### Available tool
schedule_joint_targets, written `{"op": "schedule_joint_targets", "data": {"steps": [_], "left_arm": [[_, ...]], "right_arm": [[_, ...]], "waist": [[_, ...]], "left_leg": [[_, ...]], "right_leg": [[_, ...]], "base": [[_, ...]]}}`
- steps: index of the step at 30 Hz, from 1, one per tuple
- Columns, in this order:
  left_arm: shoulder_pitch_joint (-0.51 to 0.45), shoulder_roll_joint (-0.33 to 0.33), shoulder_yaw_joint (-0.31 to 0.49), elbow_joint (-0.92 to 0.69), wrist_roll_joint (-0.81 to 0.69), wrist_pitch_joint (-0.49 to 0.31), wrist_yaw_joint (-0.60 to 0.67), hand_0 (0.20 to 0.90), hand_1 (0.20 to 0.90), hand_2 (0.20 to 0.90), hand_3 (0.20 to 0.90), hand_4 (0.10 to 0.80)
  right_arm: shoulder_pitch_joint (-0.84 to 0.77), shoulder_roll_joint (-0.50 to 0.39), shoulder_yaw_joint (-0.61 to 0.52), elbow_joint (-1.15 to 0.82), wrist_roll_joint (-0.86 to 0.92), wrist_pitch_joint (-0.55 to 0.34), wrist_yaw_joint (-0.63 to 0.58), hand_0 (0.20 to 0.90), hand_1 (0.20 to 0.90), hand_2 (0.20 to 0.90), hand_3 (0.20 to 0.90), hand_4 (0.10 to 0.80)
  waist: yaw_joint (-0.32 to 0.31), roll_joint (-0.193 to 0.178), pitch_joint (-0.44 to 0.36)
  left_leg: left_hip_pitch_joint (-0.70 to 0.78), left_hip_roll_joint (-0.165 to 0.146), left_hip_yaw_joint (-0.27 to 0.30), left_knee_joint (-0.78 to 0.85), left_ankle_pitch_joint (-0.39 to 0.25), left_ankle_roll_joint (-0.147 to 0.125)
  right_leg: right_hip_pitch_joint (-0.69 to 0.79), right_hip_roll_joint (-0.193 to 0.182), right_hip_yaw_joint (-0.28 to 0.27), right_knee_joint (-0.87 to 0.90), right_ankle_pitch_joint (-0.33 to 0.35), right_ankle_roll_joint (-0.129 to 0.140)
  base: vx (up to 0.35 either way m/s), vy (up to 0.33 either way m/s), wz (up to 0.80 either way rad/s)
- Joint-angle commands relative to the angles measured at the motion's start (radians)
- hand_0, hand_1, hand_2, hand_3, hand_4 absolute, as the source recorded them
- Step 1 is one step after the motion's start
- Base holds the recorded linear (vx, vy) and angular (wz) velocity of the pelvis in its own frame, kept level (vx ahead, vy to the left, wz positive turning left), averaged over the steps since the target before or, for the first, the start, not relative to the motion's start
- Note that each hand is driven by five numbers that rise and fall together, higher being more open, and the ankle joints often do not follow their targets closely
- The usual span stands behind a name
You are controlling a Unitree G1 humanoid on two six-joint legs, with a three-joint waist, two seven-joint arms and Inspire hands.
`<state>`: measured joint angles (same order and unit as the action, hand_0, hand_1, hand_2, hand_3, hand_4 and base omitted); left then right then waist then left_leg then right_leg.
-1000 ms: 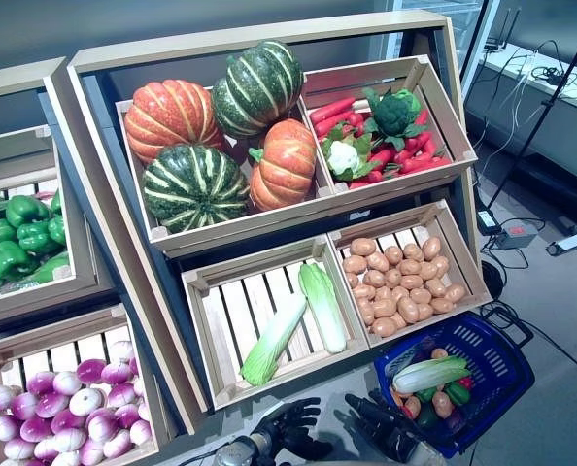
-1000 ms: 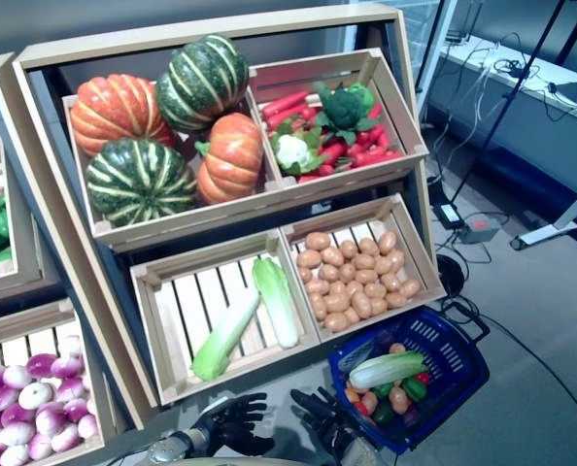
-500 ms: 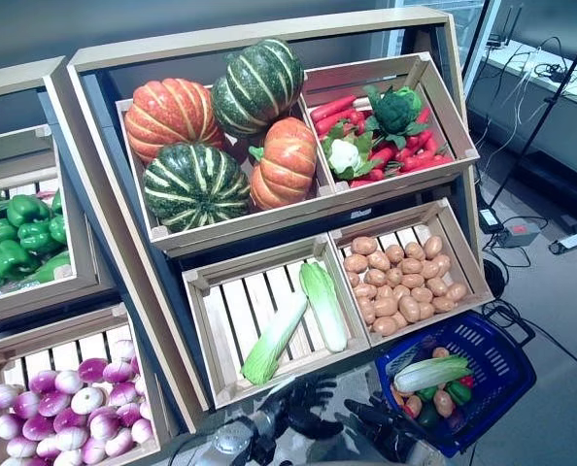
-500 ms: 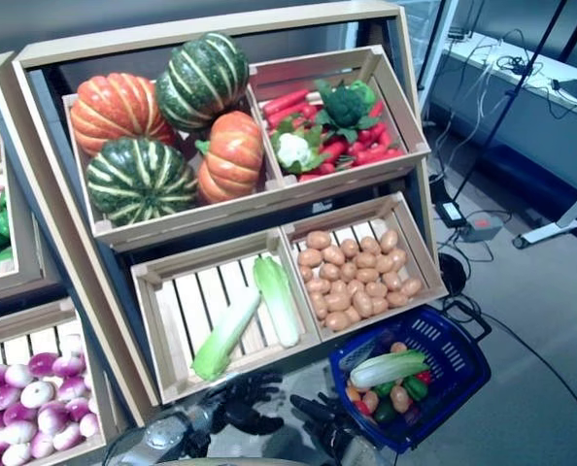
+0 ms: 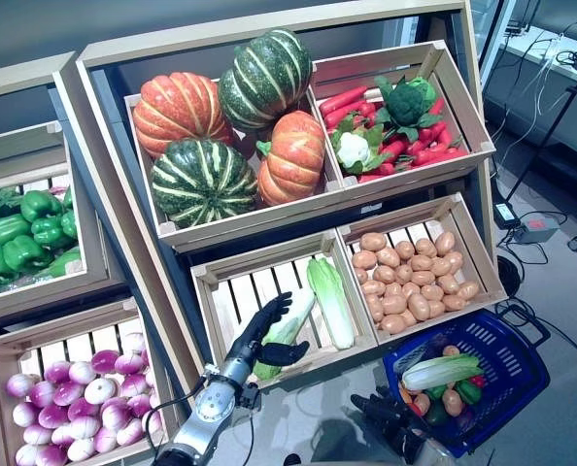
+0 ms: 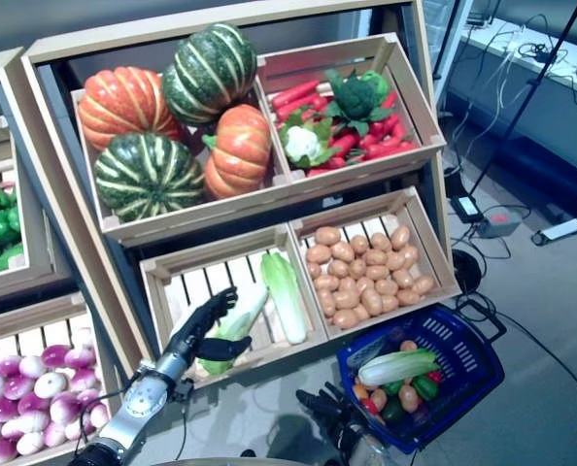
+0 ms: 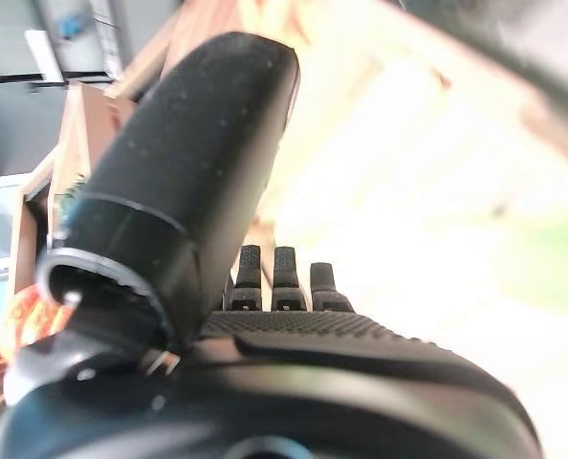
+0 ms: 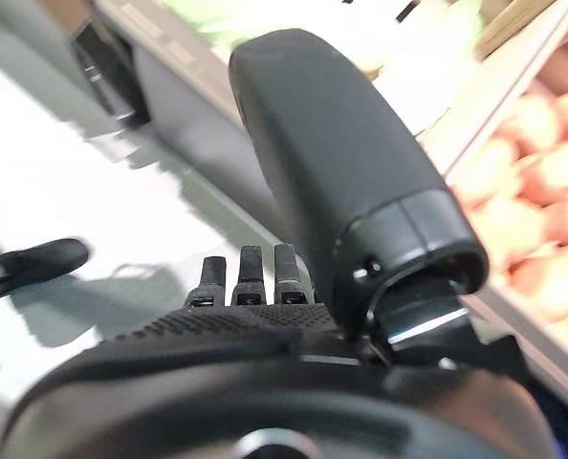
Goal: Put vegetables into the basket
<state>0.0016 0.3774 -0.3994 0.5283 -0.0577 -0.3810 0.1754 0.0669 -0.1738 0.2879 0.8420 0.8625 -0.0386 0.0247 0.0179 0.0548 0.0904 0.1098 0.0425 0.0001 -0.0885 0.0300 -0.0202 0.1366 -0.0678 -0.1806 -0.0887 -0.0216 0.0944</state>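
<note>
My left hand [image 5: 262, 331] is open, its fingers spread over the lower end of a pale green cabbage [image 5: 294, 318] in the lower middle crate [image 5: 220, 313]. I cannot tell if it touches it. Its straight fingers [image 7: 274, 279] show in the left wrist view, with the cabbage a green blur [image 7: 550, 260] past them. A second cabbage [image 5: 331, 301] lies beside the first. The blue basket [image 5: 524, 355] stands on the floor at the lower right and holds a cabbage [image 5: 438, 371] and small red, green and brown vegetables. My right hand [image 5: 391, 418] is open, low beside the basket's left rim.
The wooden stand [image 5: 104, 209] rises in front, with crates on two levels. The potato crate [image 5: 483, 270] overhangs the floor just above the basket. A table with cables [image 5: 560, 68] and a power strip [image 5: 536, 229] are at the far right.
My left arm has stretched forward and up from below the crate's front edge into the crate, over the left cabbage. The camera has shifted a little. The right hand has stayed by the basket.
</note>
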Motion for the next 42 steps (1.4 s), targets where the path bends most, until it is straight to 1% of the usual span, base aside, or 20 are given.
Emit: {"op": "schedule_joint_targets", "data": {"steps": [1,3,4,5,7,12,13,15,18,21,22,23,24,27,30,31,36,40,41,42], "left_arm": [[-0.103,0.045,0.064,-0.091,0.093,-0.065,0.129,0.9,0.9,0.9,0.9,0.8],[-0.102,0.057,0.067,-0.089,0.126,-0.032,0.187,0.9,0.9,0.9,0.9,0.8],[-0.101,0.058,0.069,-0.087,0.13,-0.029,0.194,0.9,0.9,0.9,0.9,0.8],[-0.101,0.06,0.074,-0.082,0.144,-0.006,0.216,0.9,0.9,0.9,0.9,0.8],[-0.102,0.063,0.073,-0.074,0.153,0.015,0.244,0.9,0.9,0.9,0.9,0.8],[-0.124,0.047,0.086,-0.021,0.154,0.028,0.291,0.9,0.9,0.9,0.9,0.8],[-0.133,0.042,0.087,-0.015,0.163,0.034,0.306,0.9,0.9,0.9,0.9,0.8],[-0.188,0.035,0.07,0.004,0.17,0.05,0.357,0.9,0.9,0.9,0.9,0.8],[-0.273,0.032,0.049,0.036,0.156,0.073,0.406,0.9,0.9,0.9,0.9,0.8],[-0.319,0.028,0.043,0.055,0.124,0.081,0.424,0.9,0.9,0.9,0.9,0.8],[-0.342,0.023,0.049,0.073,0.111,0.097,0.43,0.9,0.9,0.9,0.9,0.8],[-0.347,0.023,0.05,0.078,0.107,0.099,0.433,0.9,0.9,0.9,0.9,0.8],[-0.372,0.023,0.055,0.111,0.097,0.111,0.451,0.9,0.9,0.9,0.9,0.8],[-0.426,0.032,0.064,0.165,0.057,0.122,0.458,0.9,0.9,0.9,0.9,0.8],[-0.461,0.051,0.078,0.188,0.022,0.13,0.462,0.9,0.9,0.9,0.9,0.8],[-0.481,0.063,0.09,0.209,-0.021,0.129,0.444,0.9,0.9,0.9,0.9,0.8],[-0.531,0.106,0.114,0.237,-0.096,0.118,0.392,0.9,0.9,0.9,0.9,0.8],[-0.554,0.129,0.123,0.245,-0.121,0.138,0.399,0.9,0.9,0.9,0.9,0.8],[-0.562,0.136,0.125,0.244,-0.125,0.149,0.396,0.9,0.9,0.9,0.9,0.8],[-0.57,0.144,0.126,0.245,-0.128,0.153,0.395,0.9,0.9,0.9,0.9,0.8]], "right_arm": [[-0.038,-0.003,0.017,-0.125,-0.218,-0.152,0.039,0.9,0.9,0.9,0.9,0.8],[-0.027,-0.046,0.048,-0.189,-0.384,-0.192,-0.015,0.9,0.9,0.9,0.9,0.8],[-0.025,-0.055,0.052,-0.205,-0.398,-0.192,-0.028,0.9,0.9,0.9,0.9,0.8],[-0.023,-0.083,0.061,-0.253,-0.466,-0.191,-0.056,0.9,0.9,0.9,0.9,0.8],[-0.023,-0.105,0.068,-0.295,-0.496,-0.18,-0.082,0.9,0.9,0.9,0.9,0.8],[-0.029,-0.106,0.049,-0.309,-0.369,-0.159,-0.051,0.9,0.9,0.9,0.9,0.8],[-0.033,-0.102,0.042,-0.305,-0.341,-0.153,-0.042,0.9,0.9,0.9,0.9,0.8],[-0.06,-0.113,0.043,-0.284,-0.325,-0.179,-0.039,0.9,0.9,0.9,0.9,0.8],[-0.111,-0.138,0.059,-0.28,-0.335,-0.201,-0.039,0.9,0.9,0.9,0.9,0.8],[-0.133,-0.156,0.073,-0.308,-0.328,-0.193,-0.033,0.9,0.9,0.9,0.9,0.8],[-0.139,-0.164,0.076,-0.321,-0.327,-0.18,-0.02,0.9,0.9,0.9,0.9,0.8],[-0.14,-0.166,0.076,-0.325,-0.327,-0.178,-0.018,0.9,0.9,0.9,0.9,0.8],[-0.141,-0.175,0.079,-0.338,-0.32,-0.167,-0.014,0.9,0.9,0.9,0.9,0.8],[-0.154,-0.188,0.085,-0.334,-0.315,-0.157,-0.013,0.9,0.9,0.9,0.9,0.8],[-0.164,-0.204,0.089,-0.329,-0.319,-0.147,-0.009,0.9,0.9,0.9,0.9,0.8],[-0.169,-0.214,0.091,-0.325,-0.325,-0.137,-0.006,0.9,0.9,0.9,0.9,0.8],[-0.182,-0.248,0.092,-0.323,-0.331,-0.114,-0.017,0.9,0.9,0.9,0.9,0.8],[-0.18,-0.261,0.086,-0.323,-0.331,-0.101,-0.012,0.9,0.9,0.9,0.9,0.8],[-0.175,-0.264,0.085,-0.328,-0.334,-0.093,-0.014,0.9,0.9,0.9,0.9,0.8],[-0.174,-0.267,0.085,-0.331,-0.334,-0.09,-0.016,0.9,0.9,0.9,0.9,0.8]], "waist": [[0.0,-0.045,0.006],[-0.004,-0.049,0.013],[-0.005,-0.05,0.014],[-0.008,-0.055,0.02],[-0.012,-0.061,0.028],[-0.019,-0.068,0.055],[-0.02,-0.07,0.067],[-0.022,-0.072,0.111],[-0.031,-0.072,0.171],[-0.043,-0.081,0.205],[-0.05,-0.085,0.218],[-0.052,-0.085,0.22],[-0.06,-0.089,0.233],[-0.074,-0.094,0.256],[-0.085,-0.095,0.271],[-0.093,-0.095,0.279],[-0.116,-0.093,0.3],[-0.128,-0.091,0.31],[-0.133,-0.09,0.319],[-0.136,-0.089,0.323]], "left_leg": [[-0.015,-0.056,0.003,0.001,-0.003,0.024],[-0.02,-0.056,0.005,0.001,-0.001,0.023],[-0.02,-0.056,0.006,0.001,0.0,0.022],[-0.023,-0.057,0.005,0.001,0.0,0.022],[-0.023,-0.056,0.007,0.001,0.0,0.022],[-0.013,-0.049,0.026,0.013,0.001,0.027],[-0.023,-0.049,0.034,0.049,-0.008,0.026],[-0.103,-0.05,0.041,0.172,-0.031,0.02],[-0.195,-0.056,0.054,0.303,-0.064,0.016],[-0.286,-0.047,0.067,0.438,-0.104,0.013],[-0.339,-0.043,0.071,0.515,-0.133,0.016],[-0.353,-0.042,0.071,0.532,-0.138,0.017],[-0.404,-0.042,0.069,0.602,-0.161,0.02],[-0.476,-0.033,0.07,0.716,-0.206,0.032],[-0.525,-0.023,0.078,0.79,-0.231,0.036],[-0.554,-0.016,0.083,0.837,-0.248,0.04],[-0.623,0.004,0.095,0.952,-0.293,0.051],[-0.659,0.008,0.101,1.007,-0.314,0.057],[-0.664,0.009,0.1,1.046,-0.353,0.054],[-0.676,0.008,0.101,1.061,-0.356,0.055]], "right_leg": [[-0.015,-0.022,0.023,0.001,0.085,-0.036],[-0.021,-0.024,0.02,0.001,0.088,-0.032],[-0.022,-0.025,0.019,0.001,0.088,-0.032],[-0.024,-0.025,0.018,0.001,0.089,-0.03],[-0.025,-0.026,0.017,0.003,0.089,-0.03],[-0.041,-0.027,0.012,0.065,0.063,-0.036],[-0.052,-0.028,0.009,0.098,0.05,-0.041],[-0.111,-0.036,0.0,0.194,0.021,-0.056],[-0.202,-0.043,0.002,0.329,-0.025,-0.065],[-0.281,-0.053,0.009,0.443,-0.066,-0.08],[-0.332,-0.057,0.016,0.521,-0.095,-0.089],[-0.345,-0.059,0.018,0.539,-0.1,-0.091],[-0.388,-0.061,0.026,0.605,-0.123,-0.099],[-0.467,-0.063,0.047,0.724,-0.166,-0.111],[-0.516,-0.062,0.058,0.794,-0.189,-0.118],[-0.545,-0.061,0.066,0.839,-0.203,-0.123],[-0.63,-0.058,0.095,0.948,-0.239,-0.135],[-0.678,-0.059,0.106,1.005,-0.255,-0.137],[-0.688,-0.057,0.114,1.041,-0.288,-0.13],[-0.702,-0.055,0.117,1.054,-0.29,-0.13]], "base": [[0.0,0.0,0.0],[0.0,0.0,0.0],[0.0,0.0,0.0],[0.0,0.0,0.0],[0.0,0.0,0.0],[0.013,0.005,0.0],[-0.034,0.02,-0.02],[-0.138,0.042,-0.02],[-0.19,0.052,0.02],[-0.173,0.052,-0.05],[-0.117,0.05,-0.08],[-0.15,0.076,-0.04],[-0.116,0.06,-0.05],[-0.112,0.063,-0.18],[-0.077,0.054,-0.09],[-0.063,0.071,-0.06],[-0.021,0.06,-0.1],[0.027,0.063,-0.11],[0.073,0.058,-0.1],[0.071,0.058,-0.07]]}}
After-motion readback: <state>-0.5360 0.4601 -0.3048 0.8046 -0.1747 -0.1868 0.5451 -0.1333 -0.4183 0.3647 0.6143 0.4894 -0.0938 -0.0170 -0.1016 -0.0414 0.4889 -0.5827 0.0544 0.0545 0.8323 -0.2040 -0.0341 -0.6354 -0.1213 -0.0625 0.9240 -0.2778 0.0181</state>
